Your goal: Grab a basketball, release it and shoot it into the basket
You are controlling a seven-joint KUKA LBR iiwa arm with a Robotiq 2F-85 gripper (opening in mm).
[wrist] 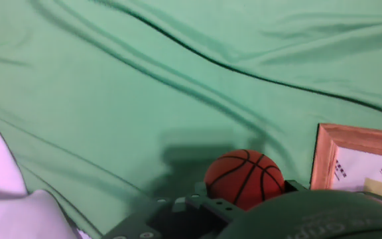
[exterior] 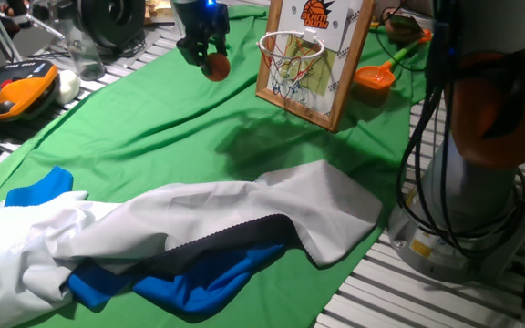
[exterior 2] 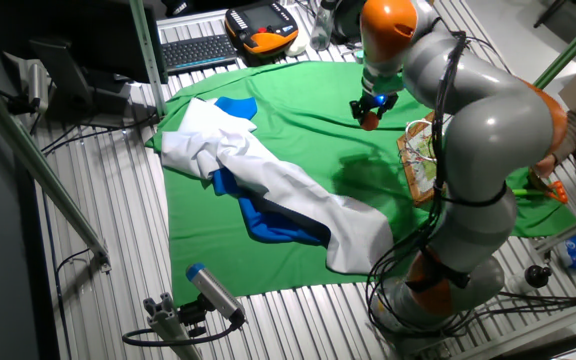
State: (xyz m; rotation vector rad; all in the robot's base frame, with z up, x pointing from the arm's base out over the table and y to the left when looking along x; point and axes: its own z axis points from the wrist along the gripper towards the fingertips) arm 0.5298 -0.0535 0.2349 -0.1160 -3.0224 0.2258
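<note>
The basketball point(exterior: 216, 66), small and orange with dark seams, hangs in my gripper point(exterior: 208, 56) above the green cloth, just left of the basket. The gripper is shut on it. The basket's white rim and net point(exterior: 289, 50) hang from a wood-framed backboard point(exterior: 328, 36) with an orange logo. The other fixed view shows the ball point(exterior 2: 370, 120) in the gripper point(exterior 2: 371, 110) left of the basket point(exterior 2: 420, 160). In the hand view the ball point(wrist: 245, 178) sits at the bottom, with the backboard frame point(wrist: 323, 156) to its right.
A green cloth point(exterior: 153, 137) covers the table. A white and blue pile of fabric point(exterior: 199, 228) lies across the near part. An orange scoop point(exterior: 375, 76) sits right of the backboard. The arm's base point(exterior: 481, 182) stands at the right, and a teach pendant point(exterior: 16, 91) at the left.
</note>
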